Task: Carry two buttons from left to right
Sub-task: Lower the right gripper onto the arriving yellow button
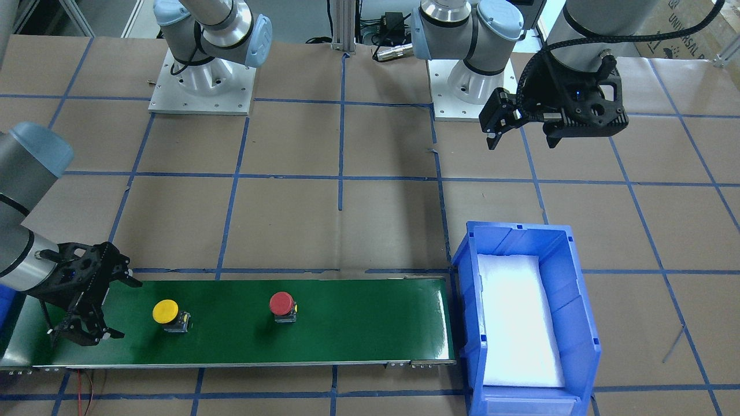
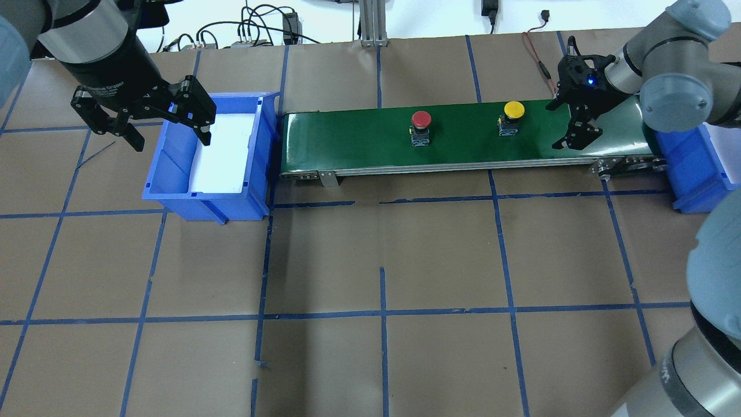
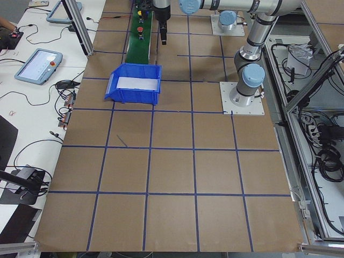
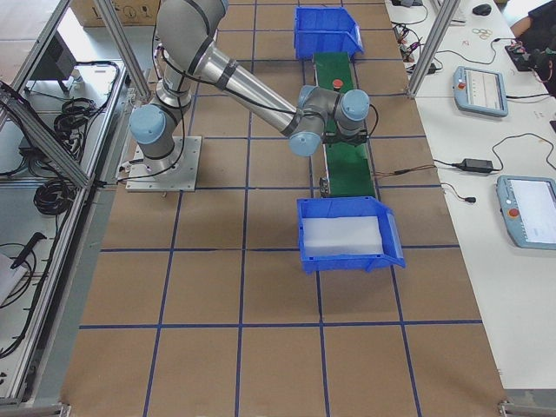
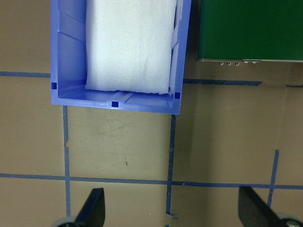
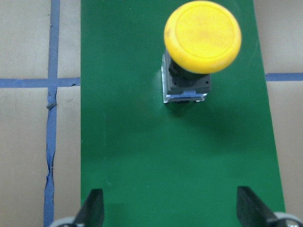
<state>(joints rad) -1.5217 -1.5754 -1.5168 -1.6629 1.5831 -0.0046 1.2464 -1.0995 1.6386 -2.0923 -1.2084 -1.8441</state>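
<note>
Our right end effector (image 2: 554, 126) hangs open and empty over the green conveyor belt (image 2: 347, 139) at its right end, near the yellow mushroom-cap push button (image 2: 513, 110). The red mushroom-cap push button (image 2: 421, 120) stands mid-belt. Our left end effector (image 2: 172, 142), open and empty, hovers by the blue plastic bin (image 2: 168, 191).

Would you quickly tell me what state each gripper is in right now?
Left gripper: open, holding nothing.
Right gripper: open, holding nothing, over the green belt near the yellow button.
</note>
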